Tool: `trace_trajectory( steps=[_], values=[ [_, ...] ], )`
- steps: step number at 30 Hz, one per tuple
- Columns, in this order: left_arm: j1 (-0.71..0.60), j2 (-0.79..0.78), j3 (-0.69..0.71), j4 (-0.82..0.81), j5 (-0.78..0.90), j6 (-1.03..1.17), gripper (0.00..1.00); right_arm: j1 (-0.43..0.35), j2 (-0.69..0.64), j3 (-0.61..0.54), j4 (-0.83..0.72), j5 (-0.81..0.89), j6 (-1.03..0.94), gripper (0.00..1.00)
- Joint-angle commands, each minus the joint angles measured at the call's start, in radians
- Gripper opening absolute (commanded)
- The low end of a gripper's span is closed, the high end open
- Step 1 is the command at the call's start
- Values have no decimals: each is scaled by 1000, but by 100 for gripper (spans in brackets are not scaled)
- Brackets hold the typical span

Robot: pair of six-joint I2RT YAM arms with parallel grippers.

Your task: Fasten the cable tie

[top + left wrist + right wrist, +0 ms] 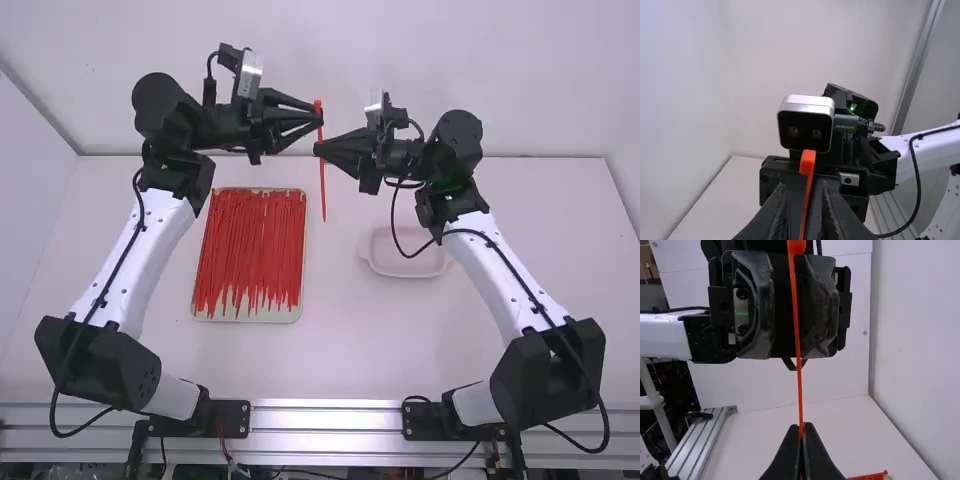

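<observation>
**The right gripper pinches 1 red cable tie above the far side of the tabletop**

In the high view the cable tie (323, 170) hangs upright in the air over the far middle of the tabletop (330, 330), with its lower end free. The left gripper (316, 122) is slightly open around it near the top, and the right gripper (318, 149) pinches it just below. The right wrist view adds the strap running straight down from the left gripper into its own closed tips. The left wrist view shows the tie's head standing above its own 2 fingers, facing the right arm's wrist camera (806, 125). A tray (246, 318) of red ties lies nearer the left edge, with a white dish (372, 262) to its right.
</observation>
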Motion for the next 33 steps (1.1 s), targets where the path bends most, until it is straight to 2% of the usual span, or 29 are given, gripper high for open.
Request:
trace_trajectory(
  steps=[1, 6, 10, 16, 17, 18, 19, 23, 27, 33],
  values=[
    [-5, -1, 31, 15, -8, 0, 17, -2, 8, 25, 3, -2, 4, 0],
    [-6, -1, 31, 23, -7, 0, 15, -2, 8, 25, 3, -2, 4, 0],
    [-6, -1, 31, 22, -8, 0, 2, 1, 8, 25, 4, -2, 3, 0],
    [-3, -1, 31, -23, -66, 3, 2, -6, 8, 25, 4, -2, 4, 0],
    [3, 0, 31, -44, -87, 5, 2, -5, 8, 25, 3, -2, 13, 16],
    [5, -1, 31, -50, -95, 4, 2, -5, 8, 25, 3, -1, 24, 18],
    [13, -1, 31, -61, -104, 2, 2, -6, 8, 25, 4, 2, 55, 99],
    [53, 0, 31, -85, -113, 0, 2, -33, 7, 25, -3, -10, 137, 100],
    [82, 0, 31, -126, -166, 8, 2, -36, 8, 24, -37, -50, 106, 100],
    [99, 0, 31, -292, -298, 127, 2, -33, 8, 24, -310, -50, -143, 100]
  ],
)
